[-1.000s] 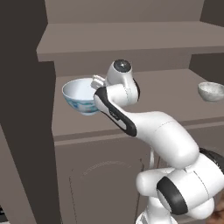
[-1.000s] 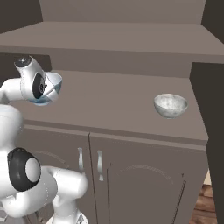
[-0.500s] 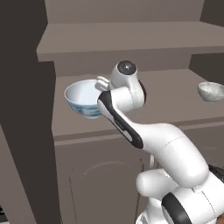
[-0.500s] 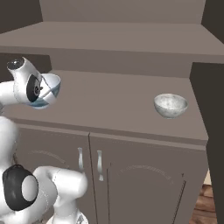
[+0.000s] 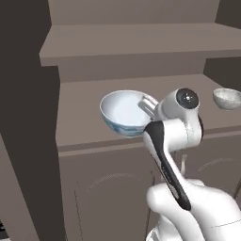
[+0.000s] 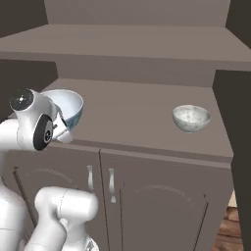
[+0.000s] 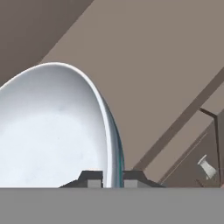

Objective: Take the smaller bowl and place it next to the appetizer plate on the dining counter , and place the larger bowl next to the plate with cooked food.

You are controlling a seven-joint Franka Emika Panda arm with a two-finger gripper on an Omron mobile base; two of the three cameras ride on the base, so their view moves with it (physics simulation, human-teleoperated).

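Note:
The larger bowl (image 5: 123,113), white inside with a blue-green pattern outside, hangs slightly tilted over the front part of a brown counter (image 5: 84,101). My gripper (image 5: 147,106) is shut on its right rim. In the hand view the two fingertips (image 7: 90,177) pinch the thin rim of the larger bowl (image 7: 52,131), and my gripper (image 7: 112,178) sits at the bottom. The smaller bowl (image 6: 191,117), grey and speckled, stands alone on the right of the counter. It also shows as the smaller bowl (image 5: 227,98) in the left base view. The appetizer plate, the plate with cooked food and the dining counter are out of view.
A deep shelf (image 5: 127,42) overhangs the back of the counter. Cabinet doors with handles (image 6: 112,185) run below the counter. A tall dark panel (image 5: 23,117) closes off the left side, and another dark panel (image 6: 238,122) the right.
My gripper has shut on the larger bowl's rim and carried it to the right, toward the counter's front edge. The smaller bowl has stayed in place.

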